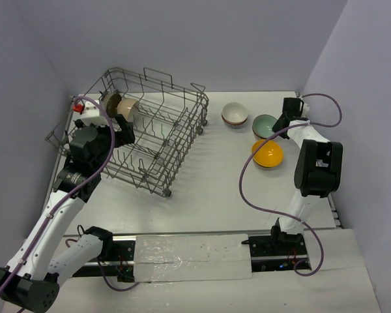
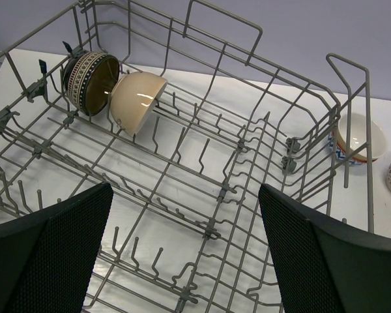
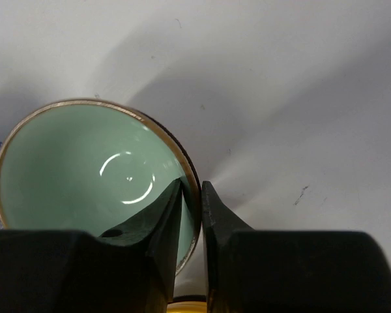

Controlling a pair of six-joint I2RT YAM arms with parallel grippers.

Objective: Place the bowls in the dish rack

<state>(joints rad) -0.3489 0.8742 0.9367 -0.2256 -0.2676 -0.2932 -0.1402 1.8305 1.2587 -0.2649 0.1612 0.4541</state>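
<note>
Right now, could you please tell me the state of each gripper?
Left gripper: open, holding nothing.
Right gripper: jaws closed on the pale green bowl's rim.

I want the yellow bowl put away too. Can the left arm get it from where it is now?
Probably not. The left gripper hangs open over the dish rack at the left, and the yellow bowl sits far across the table, by the right gripper, which is pinching the green bowl.

Probably a robotics lab: plain walls (image 1: 182,39), white table (image 1: 208,195).
</note>
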